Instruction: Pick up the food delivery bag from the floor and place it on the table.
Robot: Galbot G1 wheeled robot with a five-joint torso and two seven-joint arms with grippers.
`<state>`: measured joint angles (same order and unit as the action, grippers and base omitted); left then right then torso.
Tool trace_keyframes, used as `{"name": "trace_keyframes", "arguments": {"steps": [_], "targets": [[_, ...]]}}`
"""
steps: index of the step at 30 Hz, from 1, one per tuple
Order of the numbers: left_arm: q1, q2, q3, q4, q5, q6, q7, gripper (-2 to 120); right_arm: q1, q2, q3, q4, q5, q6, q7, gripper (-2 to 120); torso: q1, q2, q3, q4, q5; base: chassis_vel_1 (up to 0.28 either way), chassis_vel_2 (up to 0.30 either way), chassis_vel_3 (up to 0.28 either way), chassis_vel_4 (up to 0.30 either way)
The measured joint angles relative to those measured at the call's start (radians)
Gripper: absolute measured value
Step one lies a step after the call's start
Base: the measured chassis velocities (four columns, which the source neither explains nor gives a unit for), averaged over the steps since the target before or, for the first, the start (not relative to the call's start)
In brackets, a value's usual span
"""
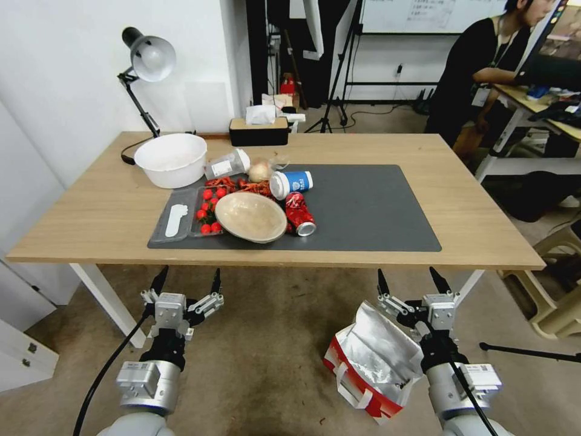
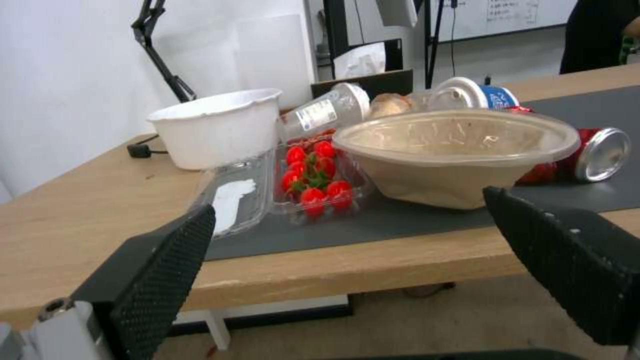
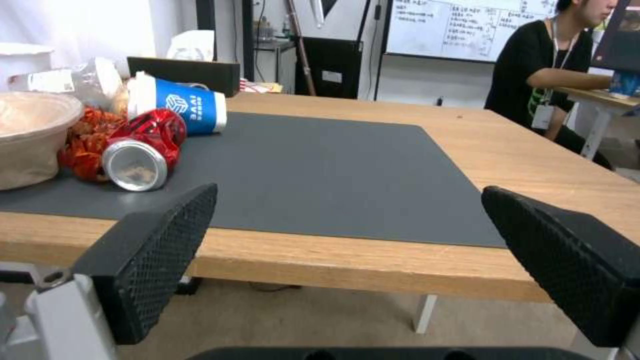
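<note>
**On the Floor: Bag Not Yet Retrieved**

On the floor [image 1: 266, 363], just in front of the table [image 1: 91, 224], the food delivery bag [image 1: 372, 363] lies tilted with its foil-lined mouth open. The right gripper [image 1: 411, 280] hovers above and just beside the bag with its fingers spread and nothing between them. The left gripper [image 1: 187, 280] hangs level with it, well apart from the bag, also spread and empty. The dark grey mat [image 1: 369, 212] offers bare space beside the tan bowl [image 1: 250, 216] and red can [image 1: 299, 213].

Status, as judged: no grasp is made. Pick-up, lift and placement all remain.
</note>
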<state>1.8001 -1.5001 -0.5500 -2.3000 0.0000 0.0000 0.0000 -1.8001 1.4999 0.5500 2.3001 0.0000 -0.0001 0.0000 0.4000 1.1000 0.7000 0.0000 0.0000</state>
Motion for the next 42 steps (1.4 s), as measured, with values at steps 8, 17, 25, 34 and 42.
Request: {"name": "trace_keyframes", "arguments": {"steps": [8, 17, 25, 34, 42], "targets": [[0.0, 0.0, 0.0, 0.0, 0.0, 0.0, 0.0, 100, 0.0, 0.0, 0.0, 0.0, 0.0, 0.0, 0.0, 100, 0.0, 0.0, 0.0, 0.0, 0.0001, 0.0, 0.0, 0.0, 0.0], [0.0, 0.0, 0.0, 0.0, 0.0, 0.0, 0.0, 100, 0.0, 0.0, 0.0, 0.0, 0.0, 0.0, 0.0, 100, 0.0, 0.0, 0.0, 0.0, 0.0, 0.0, 0.0, 0.0, 0.0], [-0.002, 0.0, 0.0, -0.002, -0.008, 0.006, -0.001, 100, 0.001, -0.001, 0.003, 0.002, 0.004, -0.005, 0.0, 100, 0.0, 0.0, 0.0, 0.0, 0.0001, 0.0, 0.0, 0.0, 0.0], [-0.088, 0.015, -0.02, -0.096, -0.274, 0.229, -0.069, 100, 0.072, -0.041, 0.137, 0.094, 0.153, -0.245, 0.018, 100, 0.0, 0.0, 0.0, -0.0001, 0.0001, 0.0, 0.0, 0.0, 0.0], [-0.09, 0.021, -0.025, -0.09, -0.3, 0.225, -0.073, 100, 0.104, -0.058, 0.196, 0.134, 0.219, -0.348, 0.027, 100, 0.0, 0.0, 0.0, 0.0001, -0.0002, 0.0, 0.0, 0.0, 0.0]]}}
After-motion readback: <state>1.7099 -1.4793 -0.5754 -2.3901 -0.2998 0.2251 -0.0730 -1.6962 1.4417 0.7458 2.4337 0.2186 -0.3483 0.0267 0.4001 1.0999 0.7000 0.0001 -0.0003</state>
